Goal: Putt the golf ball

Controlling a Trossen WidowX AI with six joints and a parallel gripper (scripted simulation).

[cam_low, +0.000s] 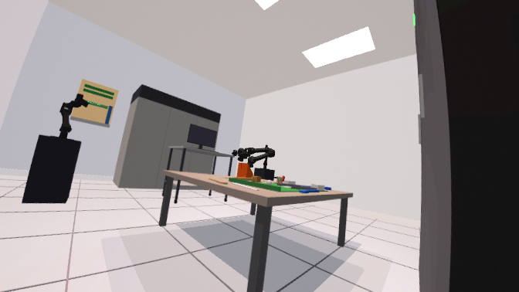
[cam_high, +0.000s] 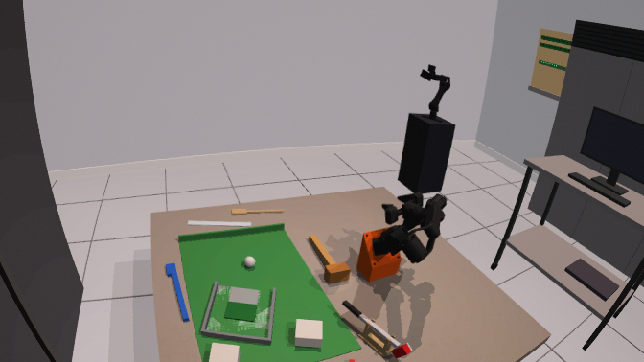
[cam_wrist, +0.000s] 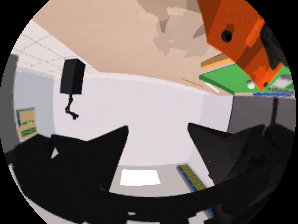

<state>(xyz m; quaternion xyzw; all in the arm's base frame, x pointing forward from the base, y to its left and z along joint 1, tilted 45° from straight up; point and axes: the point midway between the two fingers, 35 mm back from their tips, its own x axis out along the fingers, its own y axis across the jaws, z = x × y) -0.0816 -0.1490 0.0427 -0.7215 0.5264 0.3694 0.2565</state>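
Note:
The red putter (cam_high: 379, 330) lies on a small wooden stand (cam_high: 376, 339) at the table's front right, with a black grip, a white shaft and a red head (cam_high: 402, 350). The white golf ball (cam_high: 249, 261) rests on the green mat (cam_high: 261, 287). The raised green (cam_high: 240, 311), with a grey ramp and a grey frame, stands on the mat in front of the ball. My gripper (cam_high: 389, 214) is open and empty, held above the table by the orange block (cam_high: 379, 259), far from the putter. It also shows in the exterior view (cam_low: 236, 153) and the wrist view (cam_wrist: 156, 139).
A wooden mallet (cam_high: 331, 260) lies between the mat and the orange block. A blue club (cam_high: 176, 289) lies left of the mat. A white strip (cam_high: 218, 223) and a small wooden tool (cam_high: 257, 211) lie behind it. Two cream blocks (cam_high: 309, 332) (cam_high: 223, 352) sit at the mat's front.

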